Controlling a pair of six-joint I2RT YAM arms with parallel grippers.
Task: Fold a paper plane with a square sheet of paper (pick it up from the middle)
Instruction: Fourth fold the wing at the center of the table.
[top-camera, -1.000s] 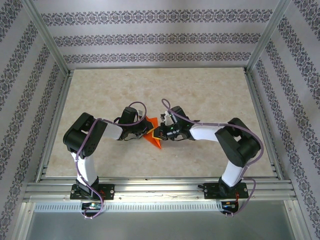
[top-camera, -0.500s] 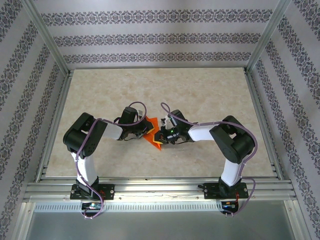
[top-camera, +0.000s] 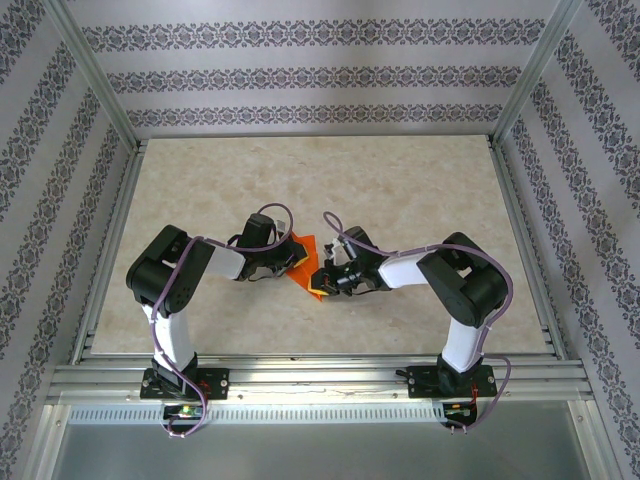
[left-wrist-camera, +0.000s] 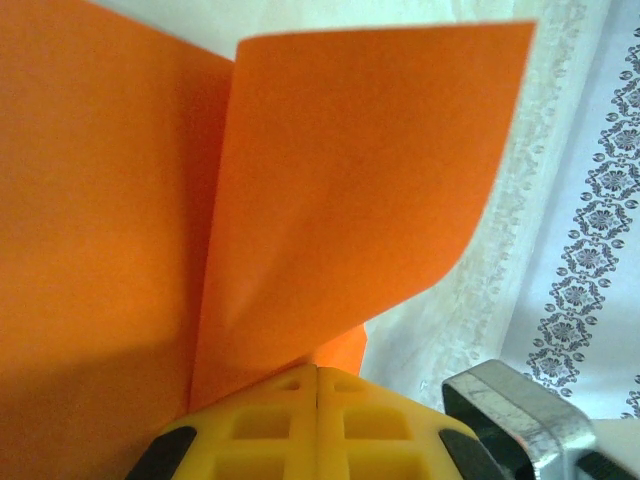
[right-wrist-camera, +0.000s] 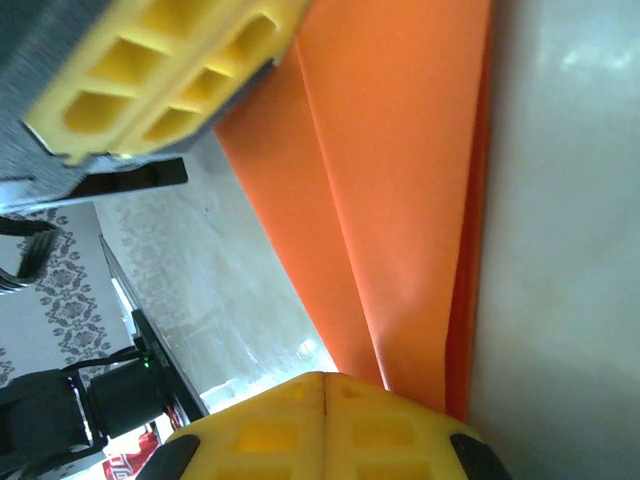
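The orange sheet of paper (top-camera: 304, 247) lies folded in layers on the table between my two grippers. In the left wrist view one flap of the paper (left-wrist-camera: 350, 170) stands up from the tips of my left gripper (left-wrist-camera: 318, 372), which is shut on its edge. My right gripper (right-wrist-camera: 325, 380) is shut, its tips against the near end of the folded paper (right-wrist-camera: 390, 180), where a long crease runs away from them. My left gripper's yellow fingers (right-wrist-camera: 160, 70) sit at the paper's left edge. From above, the left gripper (top-camera: 292, 262) and right gripper (top-camera: 320, 279) nearly meet over the paper.
The beige marbled table (top-camera: 400, 190) spreads out behind and to both sides. Aluminium frame rails (top-camera: 300, 378) run along the near edge, and patterned walls close in the cell. Both arms are bent low, elbows out.
My right gripper has slid a little along the paper toward the near edge and its wrist has turned. The left arm has stayed still.
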